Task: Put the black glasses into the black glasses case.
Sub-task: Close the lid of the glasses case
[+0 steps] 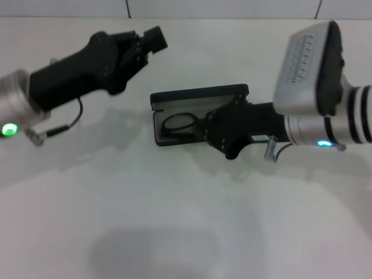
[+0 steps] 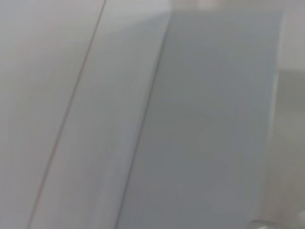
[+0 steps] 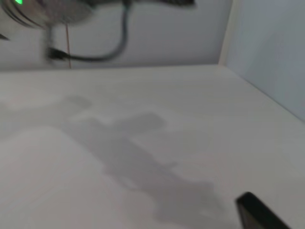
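Thin black-framed oval-lensed glasses (image 1: 181, 123) inside open flat black hinged case (image 1: 197, 96); right gripper (image 1: 204, 130) over it, jaws seemingly hidden; left gripper (image 1: 156, 38) raised, well apart, jaws unclear.

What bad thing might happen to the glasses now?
The right gripper sits right over the open case, with the glasses partly under it. If it pulls away carelessly, it might drag the glasses back out, or nudge the light case across the table. A temple arm sticking out could also get pinched when the lid closes.

Black glasses case (image 1: 197, 107) on white table (image 1: 174, 221)
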### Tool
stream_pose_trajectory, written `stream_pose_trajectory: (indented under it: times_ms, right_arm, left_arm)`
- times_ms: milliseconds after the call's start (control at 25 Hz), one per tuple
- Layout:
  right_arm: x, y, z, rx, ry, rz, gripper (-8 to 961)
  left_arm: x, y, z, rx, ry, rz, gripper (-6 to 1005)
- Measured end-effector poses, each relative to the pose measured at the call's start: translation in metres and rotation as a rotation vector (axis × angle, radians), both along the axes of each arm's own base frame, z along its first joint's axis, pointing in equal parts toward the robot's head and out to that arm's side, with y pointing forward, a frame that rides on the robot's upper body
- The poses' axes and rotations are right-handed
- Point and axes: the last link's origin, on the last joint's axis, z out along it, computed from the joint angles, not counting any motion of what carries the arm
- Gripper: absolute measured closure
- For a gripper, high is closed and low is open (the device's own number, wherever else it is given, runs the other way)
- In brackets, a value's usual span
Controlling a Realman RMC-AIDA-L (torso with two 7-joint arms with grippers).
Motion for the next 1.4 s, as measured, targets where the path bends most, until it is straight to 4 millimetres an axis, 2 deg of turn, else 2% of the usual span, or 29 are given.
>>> stream_pose_trajectory:
  times_ms: [120, 280, 560, 840, 1400]
  right_arm:
    - [0.006, -0.014, 0.002, -0.069, 0.049, 0.018, 871]
    - [0.028, -0.033, 0.01, -0.126, 0.109, 0.016, 870]
    - [0.045, -0.045, 0.008, -0.183, 0.183, -0.016, 870]
    - [0.044, -0.043, 0.008, -0.185, 0.205, -0.026, 869]
    - [0.043, -0.033, 0.005, -0.185, 0.191, -0.024, 869]
  left_arm:
    - [0.003, 0.022, -0.001, -0.017, 0.084, 0.037, 945]
    - [0.016, 0.053, -0.016, -0.075, 0.23, 0.088, 945]
    - [0.024, 0.087, -0.045, -0.138, 0.53, 0.177, 929]
    - [0.021, 0.092, -0.059, -0.158, 0.647, 0.209, 877]
    - [0.017, 0.092, -0.064, -0.157, 0.676, 0.232, 866]
